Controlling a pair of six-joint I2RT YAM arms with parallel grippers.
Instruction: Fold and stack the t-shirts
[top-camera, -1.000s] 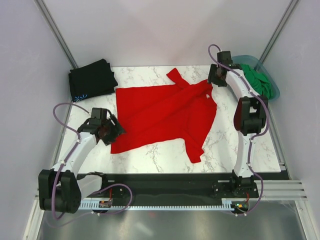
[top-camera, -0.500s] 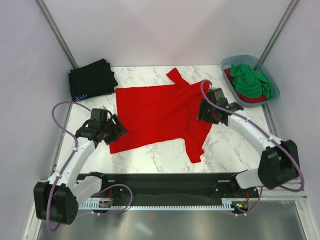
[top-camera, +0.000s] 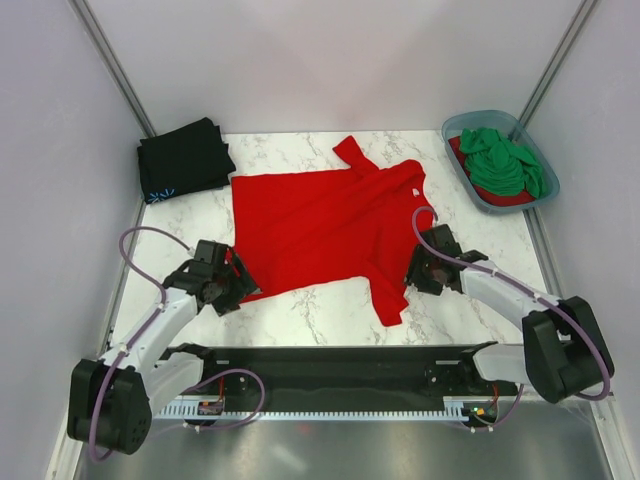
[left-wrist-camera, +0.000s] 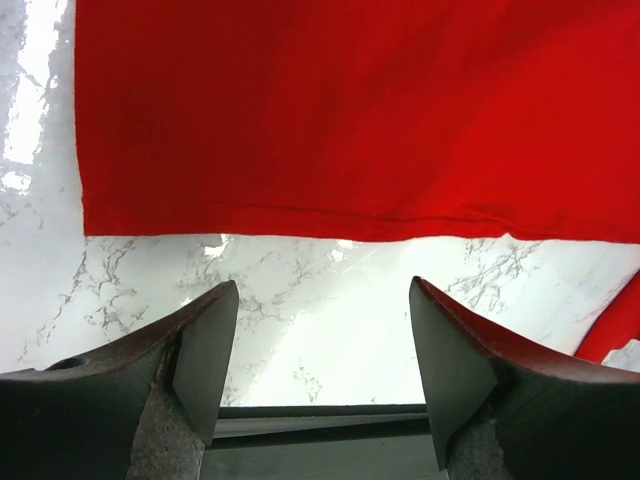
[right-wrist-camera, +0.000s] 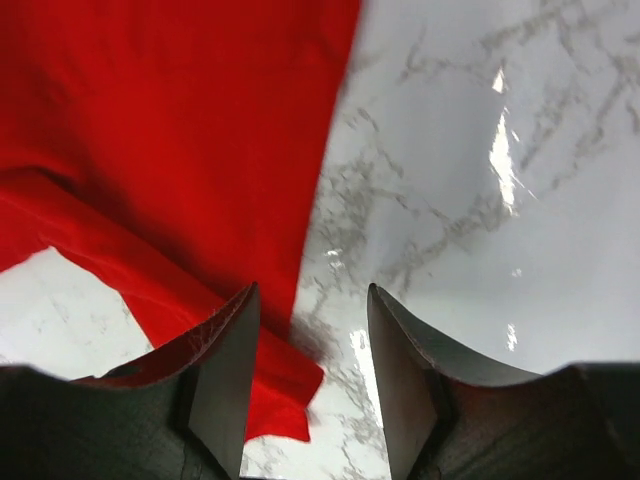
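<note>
A bright red t-shirt (top-camera: 325, 225) lies spread on the marble table, one part reaching toward the front. My left gripper (top-camera: 235, 283) is open at its front-left hem corner; in the left wrist view the hem (left-wrist-camera: 350, 215) lies just ahead of the gripper (left-wrist-camera: 322, 300), over bare marble. My right gripper (top-camera: 418, 270) is open at the shirt's right edge; in the right wrist view the red cloth (right-wrist-camera: 170, 130) lies under the left finger (right-wrist-camera: 225, 360). A folded black t-shirt (top-camera: 183, 158) with a light-blue mark lies back left. A green t-shirt (top-camera: 500, 160) lies on another red one (top-camera: 505, 196) in the tub.
The blue-grey plastic tub (top-camera: 478, 122) stands at the back right corner. A black rail (top-camera: 340, 365) runs along the table's near edge between the arm bases. Grey walls close in the left, back and right sides.
My right arm has swung from the back right, near the tub, down to the shirt's front-right edge. My left gripper has moved nearer, toward the shirt's front-left corner.
</note>
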